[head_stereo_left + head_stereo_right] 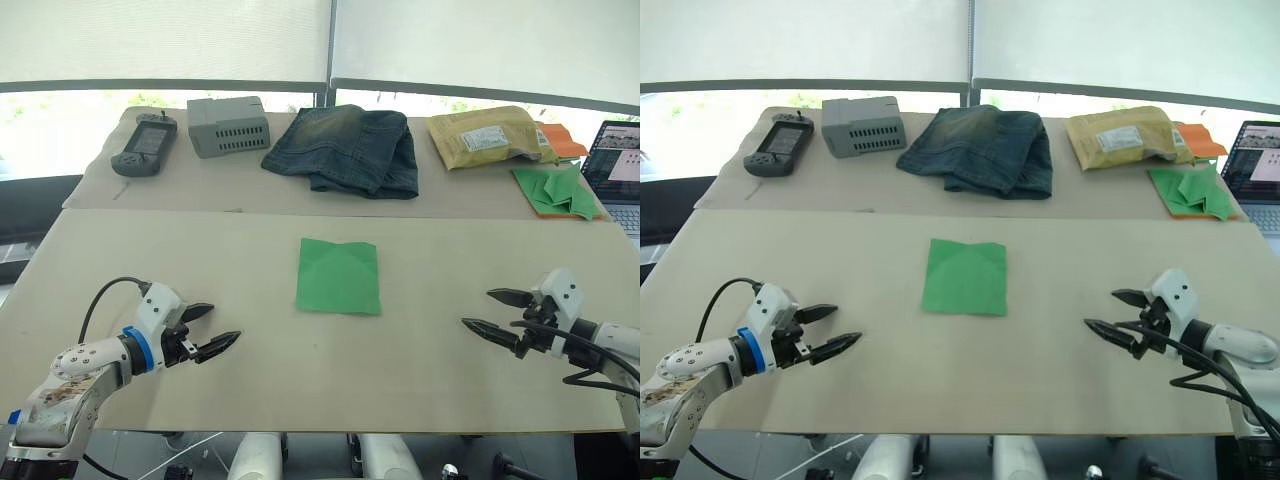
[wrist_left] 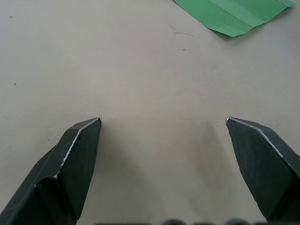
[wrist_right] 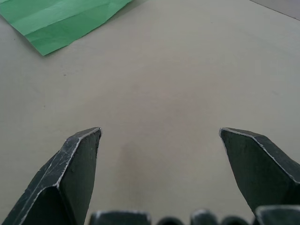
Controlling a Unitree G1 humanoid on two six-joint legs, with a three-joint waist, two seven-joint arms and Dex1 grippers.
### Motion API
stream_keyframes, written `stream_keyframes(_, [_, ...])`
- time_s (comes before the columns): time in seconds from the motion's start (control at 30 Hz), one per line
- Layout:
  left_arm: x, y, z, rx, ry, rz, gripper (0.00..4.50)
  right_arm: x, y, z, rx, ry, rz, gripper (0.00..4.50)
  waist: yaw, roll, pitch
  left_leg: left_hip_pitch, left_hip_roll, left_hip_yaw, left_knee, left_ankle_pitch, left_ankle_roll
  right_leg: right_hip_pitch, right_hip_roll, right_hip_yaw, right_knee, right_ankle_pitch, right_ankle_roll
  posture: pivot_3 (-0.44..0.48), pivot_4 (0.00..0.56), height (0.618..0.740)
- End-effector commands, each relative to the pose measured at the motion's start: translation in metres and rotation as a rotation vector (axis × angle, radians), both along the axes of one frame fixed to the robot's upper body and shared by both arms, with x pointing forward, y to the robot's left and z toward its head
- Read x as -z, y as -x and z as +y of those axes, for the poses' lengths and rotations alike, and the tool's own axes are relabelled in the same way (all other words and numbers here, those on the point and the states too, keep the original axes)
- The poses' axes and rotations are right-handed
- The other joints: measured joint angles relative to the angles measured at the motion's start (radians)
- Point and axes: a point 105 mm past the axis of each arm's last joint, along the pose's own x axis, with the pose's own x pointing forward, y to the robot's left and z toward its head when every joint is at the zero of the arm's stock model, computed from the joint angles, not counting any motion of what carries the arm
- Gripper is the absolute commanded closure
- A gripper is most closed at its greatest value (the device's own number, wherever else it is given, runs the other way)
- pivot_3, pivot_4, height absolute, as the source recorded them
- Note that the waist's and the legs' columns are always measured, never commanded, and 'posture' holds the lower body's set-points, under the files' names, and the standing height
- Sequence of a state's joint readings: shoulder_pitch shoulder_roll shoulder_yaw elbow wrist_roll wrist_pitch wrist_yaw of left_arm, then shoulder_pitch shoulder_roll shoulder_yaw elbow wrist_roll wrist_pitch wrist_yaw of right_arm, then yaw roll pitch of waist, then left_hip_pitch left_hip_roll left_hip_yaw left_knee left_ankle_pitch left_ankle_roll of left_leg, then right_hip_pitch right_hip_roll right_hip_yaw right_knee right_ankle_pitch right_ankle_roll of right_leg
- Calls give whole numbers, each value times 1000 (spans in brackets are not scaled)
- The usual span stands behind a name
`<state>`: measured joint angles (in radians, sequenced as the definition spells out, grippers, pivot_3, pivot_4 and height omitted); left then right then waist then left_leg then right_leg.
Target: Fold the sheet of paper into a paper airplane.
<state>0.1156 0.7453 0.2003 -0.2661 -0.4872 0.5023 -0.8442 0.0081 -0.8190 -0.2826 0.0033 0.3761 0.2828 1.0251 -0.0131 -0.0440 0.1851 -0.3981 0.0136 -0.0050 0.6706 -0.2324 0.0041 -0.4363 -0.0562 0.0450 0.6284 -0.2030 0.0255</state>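
Nearest to me, both of my grippers hang just above the bare beige surface [image 1: 430,340], one at each side. On my left, my left gripper [image 1: 212,329] has its two black fingers spread wide, with nothing between them, tips pointing inward toward the middle. On my right, my right gripper [image 1: 494,313] is spread the same way and holds nothing, its tips pointing back toward the left one. From each wrist I see my own two fingertips apart over plain surface, with a corner of green at the far edge.

Between my grippers and a little farther out lies the sheet of paper [image 1: 339,276], bright green, roughly square, flat on the surface, with crease lines across it. It is well apart from both grippers, and neither touches it.

Beyond it, on the far strip of the surface, sits a row of things: a dark handheld controller [image 1: 145,143] at the far left, a grey box [image 1: 228,125] beside it, folded blue jeans [image 1: 347,148] in the middle, and a yellow padded envelope [image 1: 488,136] to the right. Past the envelope lies a heap of green paper pieces [image 1: 558,190] on an orange sheet [image 1: 562,139], and a laptop [image 1: 616,170] stands open at the right edge.
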Motion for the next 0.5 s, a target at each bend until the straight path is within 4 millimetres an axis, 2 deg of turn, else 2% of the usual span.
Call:
stream_keyframes(0.03, [-16, -5, -5, 10, 69, -51, 0, -13, 0, 12, -33, -11, -50, 42, 0, 0, 0, 0, 0, 0, 0, 0, 0, 0, 0, 0, 0, 0, 0, 0, 150, 728])
stream_keyframes(0.17, [-35, -16, -10, 64, 134, -80, 0, -22, 5, 35, -67, -34, -24, 42, 1, 0, 0, -1, 0, -1, 2, 0, 0, 0, 1, 0, 1, 0, 0, 0, 150, 728])
stream_keyframes(0.27, [-45, -19, -24, 148, 137, -57, 0, -34, 3, 53, -103, -38, -11, 42, 1, 0, 0, -1, 0, -1, 3, 0, 0, 0, 1, 0, 2, 0, 0, 0, 150, 728])
stream_keyframes(0.5, [-65, -33, -63, 328, 81, -85, 0, -49, -1, 113, -238, 8, -40, 42, 2, 0, 0, -2, -1, -1, 4, 0, 0, 0, 2, 0, 1, 0, 1, 0, 150, 728])
